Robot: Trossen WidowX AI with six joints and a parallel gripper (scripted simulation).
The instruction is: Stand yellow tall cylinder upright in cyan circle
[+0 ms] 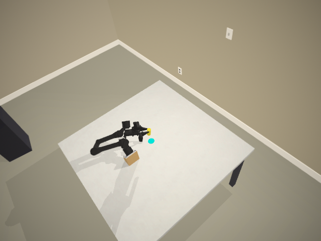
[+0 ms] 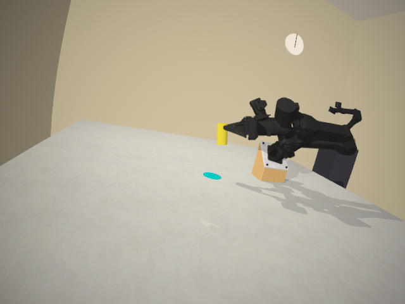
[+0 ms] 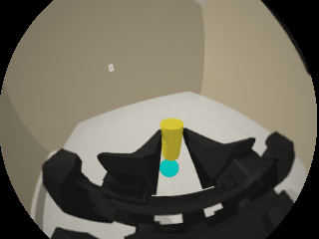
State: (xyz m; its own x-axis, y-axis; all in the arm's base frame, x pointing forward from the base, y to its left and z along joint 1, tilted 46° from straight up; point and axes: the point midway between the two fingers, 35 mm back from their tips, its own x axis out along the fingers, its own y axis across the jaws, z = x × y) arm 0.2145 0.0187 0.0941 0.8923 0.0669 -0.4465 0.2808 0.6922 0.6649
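Observation:
The yellow tall cylinder (image 1: pixel 149 131) (image 2: pixel 222 134) (image 3: pixel 171 140) is upright between the fingertips, held near its upper part. My gripper (image 1: pixel 148 130) (image 2: pixel 224 128) (image 3: pixel 171 131) is shut on it and points level, out away from the base. The cylinder is in the air above the table. The cyan circle (image 1: pixel 151 140) (image 2: pixel 212 175) (image 3: pixel 168 168) lies flat on the table with nothing standing on it. In the top view it shows just below the cylinder; in the wrist view it shows just under the cylinder's lower end.
The arm stands on an orange-brown base block (image 1: pixel 132 158) (image 2: pixel 273 174) on the pale table (image 1: pixel 181 155) (image 2: pixel 114 212). The arm's shadow falls on the table. A dark cabinet-like block (image 1: pixel 15 140) stands off the table at the left in the top view.

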